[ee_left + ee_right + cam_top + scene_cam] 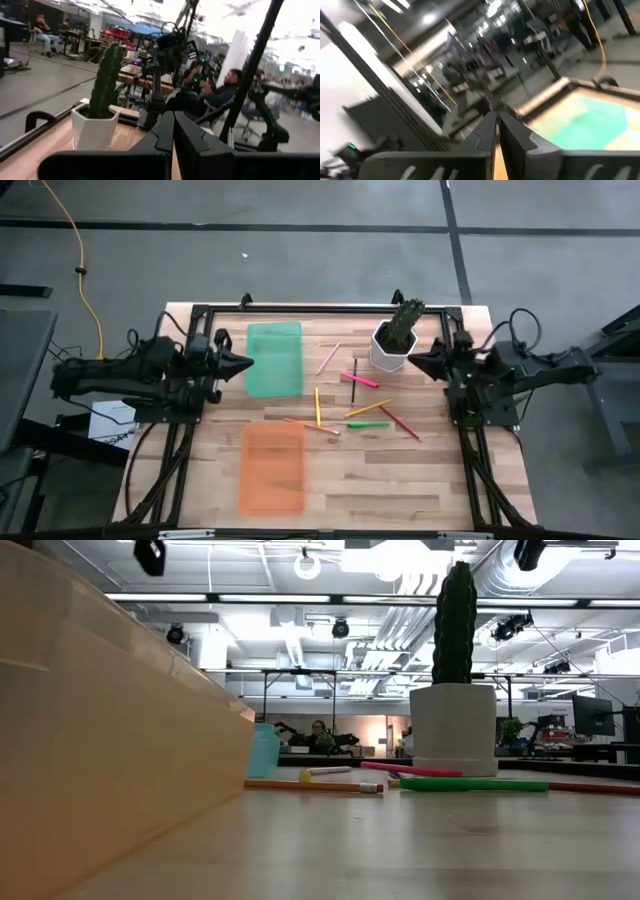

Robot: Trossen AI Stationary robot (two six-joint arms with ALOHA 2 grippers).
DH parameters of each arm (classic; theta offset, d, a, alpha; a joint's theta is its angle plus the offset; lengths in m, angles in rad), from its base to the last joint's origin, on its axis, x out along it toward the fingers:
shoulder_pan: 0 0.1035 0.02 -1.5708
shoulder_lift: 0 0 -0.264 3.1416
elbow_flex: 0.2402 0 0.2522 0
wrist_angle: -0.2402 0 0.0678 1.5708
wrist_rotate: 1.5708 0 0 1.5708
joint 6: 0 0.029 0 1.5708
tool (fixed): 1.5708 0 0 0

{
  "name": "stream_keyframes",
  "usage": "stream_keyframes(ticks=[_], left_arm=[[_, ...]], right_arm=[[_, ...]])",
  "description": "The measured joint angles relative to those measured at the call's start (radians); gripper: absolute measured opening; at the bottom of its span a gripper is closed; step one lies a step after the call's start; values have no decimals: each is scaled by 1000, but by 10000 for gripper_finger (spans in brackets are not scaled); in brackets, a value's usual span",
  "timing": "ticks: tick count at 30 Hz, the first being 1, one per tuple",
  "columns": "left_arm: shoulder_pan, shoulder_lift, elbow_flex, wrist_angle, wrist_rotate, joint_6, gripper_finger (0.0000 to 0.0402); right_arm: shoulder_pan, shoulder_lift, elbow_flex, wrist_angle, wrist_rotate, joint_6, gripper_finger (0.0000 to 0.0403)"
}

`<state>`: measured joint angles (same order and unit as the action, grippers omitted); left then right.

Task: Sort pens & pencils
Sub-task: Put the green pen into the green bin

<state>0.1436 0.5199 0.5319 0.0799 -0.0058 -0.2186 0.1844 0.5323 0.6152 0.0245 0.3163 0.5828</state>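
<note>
Several pens and pencils lie loose on the wooden table's middle. The pens are pale pink (328,358), magenta (359,380), yellow (368,409) and green (368,424). The pencils are dark (354,367), yellow-orange (318,406), orange (312,425) and red (400,423). In the low view, the green pen (475,784), magenta pen (410,769) and orange pencil (310,785) lie flat. My left gripper (243,363) is shut and empty at the table's left, beside the green tray. My right gripper (416,360) is shut and empty at the right, beside the cactus pot.
A green tray (274,358) lies at the far left of the middle and an orange tray (272,468) near the front; its wall (120,740) fills the low view's left. A cactus in a white pot (393,340) stands at the far right. People sit in the room beyond.
</note>
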Motion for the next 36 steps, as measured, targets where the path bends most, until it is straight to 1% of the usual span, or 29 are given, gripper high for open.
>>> stream_keyframes(ticks=[3, 7, 12, 19, 24, 31, 36], left_arm=[[0, 72, 76, -78, 20, 34, 1], [0, 154, 162, -191, 49, 66, 1], [0, 225, 212, -217, 94, 82, 1], [0, 273, 224, -212, 138, 81, 1], [0, 294, 224, -208, 159, 73, 1], [0, 296, 224, -209, 154, 73, 1], [0, 296, 224, -211, 154, 72, 1]], right_arm=[[0, 53, 36, -67, -13, 24, 8], [0, 121, 78, -109, -52, 46, 1], [0, 203, 130, -136, -82, 47, 0], [0, 327, 264, -328, -94, 37, 0], [0, 421, 371, -443, -125, -27, 0], [0, 534, 480, -470, -181, -189, 0], [0, 596, 519, -470, -191, -249, 0]])
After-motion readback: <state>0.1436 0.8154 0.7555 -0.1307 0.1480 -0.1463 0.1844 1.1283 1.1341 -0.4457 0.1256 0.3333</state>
